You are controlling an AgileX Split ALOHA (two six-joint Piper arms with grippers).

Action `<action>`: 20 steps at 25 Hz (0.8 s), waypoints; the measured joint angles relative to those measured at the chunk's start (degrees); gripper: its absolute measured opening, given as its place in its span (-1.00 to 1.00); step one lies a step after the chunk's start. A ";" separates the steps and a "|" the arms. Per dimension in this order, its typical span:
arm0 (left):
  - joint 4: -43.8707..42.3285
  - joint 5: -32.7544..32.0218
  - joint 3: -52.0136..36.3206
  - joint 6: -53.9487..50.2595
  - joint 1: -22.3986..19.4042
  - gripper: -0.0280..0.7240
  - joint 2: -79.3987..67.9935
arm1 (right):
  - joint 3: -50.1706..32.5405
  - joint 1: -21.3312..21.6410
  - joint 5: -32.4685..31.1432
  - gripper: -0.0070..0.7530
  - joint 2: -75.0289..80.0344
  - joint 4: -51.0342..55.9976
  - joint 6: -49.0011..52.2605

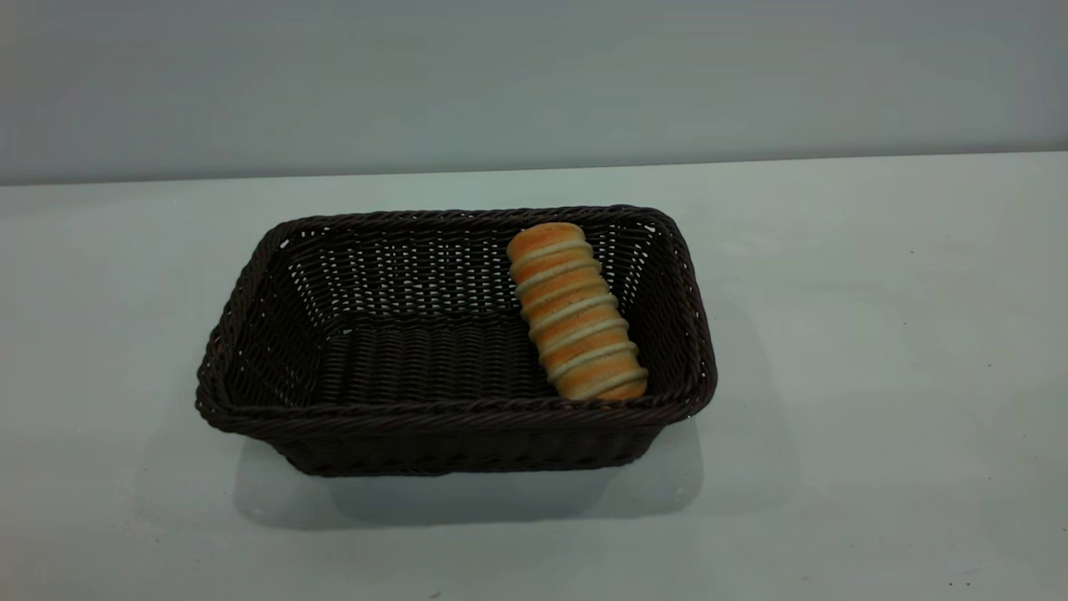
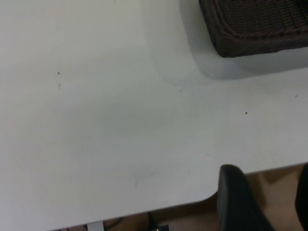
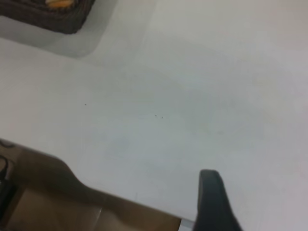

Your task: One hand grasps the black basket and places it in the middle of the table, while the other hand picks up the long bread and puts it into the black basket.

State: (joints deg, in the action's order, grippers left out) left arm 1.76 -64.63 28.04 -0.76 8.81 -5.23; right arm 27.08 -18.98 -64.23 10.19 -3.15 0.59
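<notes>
From the outside camera, the basket point(image 1: 455, 342) sits near the middle of the table point(image 1: 876, 351), and the bread point(image 1: 577, 312) lies inside it against the right-hand wall, one end propped on the far rim; neither arm shows here. The basket looks stiff and light, with a thick braided rim that would give the surest pinch; its open weave could snag a fingertip. The bread looks soft and light, so a gentle hold across its middle, between the ridges, would likely suit it best. The left wrist camera shows bare tabletop, a corner of the basket well away, and one dark finger of the left gripper point(image 2: 262, 202) out past the table edge; its fingers appear spread and hold nothing. The right wrist camera catches a basket corner with a sliver of bread, and a single finger point(image 3: 214, 202) of the right gripper; whether that one is spread or pressed together, I cannot tell.
</notes>
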 joint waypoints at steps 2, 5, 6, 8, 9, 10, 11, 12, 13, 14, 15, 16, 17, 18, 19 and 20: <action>0.00 0.00 0.00 0.40 0.00 0.05 0.00 | 0.00 0.00 0.00 0.23 0.00 -0.11 0.05; 0.00 0.00 0.00 0.76 0.00 0.05 0.00 | 0.00 0.00 0.00 0.23 0.00 -0.17 0.05; 0.00 0.00 0.00 0.76 0.00 0.05 0.00 | 0.00 0.00 0.00 0.23 0.00 -0.17 0.05; 0.00 0.00 0.00 0.76 0.00 0.05 0.00 | 0.00 0.00 0.00 0.23 0.00 -0.17 0.05; 0.00 0.00 0.00 0.76 0.00 0.05 0.00 | 0.00 0.00 0.00 0.23 0.00 -0.17 0.05; 0.00 0.00 0.00 0.76 0.00 0.05 0.00 | 0.00 0.00 0.00 0.23 0.00 -0.17 0.05; 0.00 0.00 0.00 0.76 0.00 0.05 0.00 | 0.00 0.00 0.00 0.23 0.00 -0.17 0.11; 0.00 0.00 0.00 0.76 0.00 0.05 0.00 | 0.00 0.00 0.00 0.23 0.00 -0.17 0.11; 0.00 0.00 0.00 0.76 0.00 0.05 0.00 | 0.00 0.00 0.00 0.23 0.00 -0.17 0.11; 0.00 0.00 0.00 0.76 0.00 0.05 0.00 | 0.00 0.00 0.00 0.22 0.00 -0.17 0.11; 0.00 0.00 0.00 0.76 0.00 0.05 0.00 | 0.00 0.00 0.00 0.22 0.00 -0.17 0.11; 0.00 0.00 0.00 0.76 0.00 0.05 0.00 | -0.02 0.00 0.00 0.22 0.00 -0.17 0.11; 0.00 0.00 0.00 0.76 0.00 0.05 0.00 | -0.02 0.00 0.00 0.22 -0.07 -0.17 0.11; 0.00 0.00 0.00 0.76 0.00 0.05 0.00 | -0.07 0.00 0.00 0.22 -0.37 -0.17 0.11; 0.00 0.00 0.00 0.76 -0.08 0.05 0.00 | -0.06 0.16 0.00 0.22 -0.81 -0.17 0.11; 0.00 0.00 0.00 0.76 -0.54 0.05 0.00 | -0.06 1.06 0.00 0.22 -1.30 -0.10 0.11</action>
State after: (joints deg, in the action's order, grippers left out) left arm 1.76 -64.63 28.04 0.00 8.28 -5.23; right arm 27.02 -17.91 -64.23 8.89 -3.25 0.70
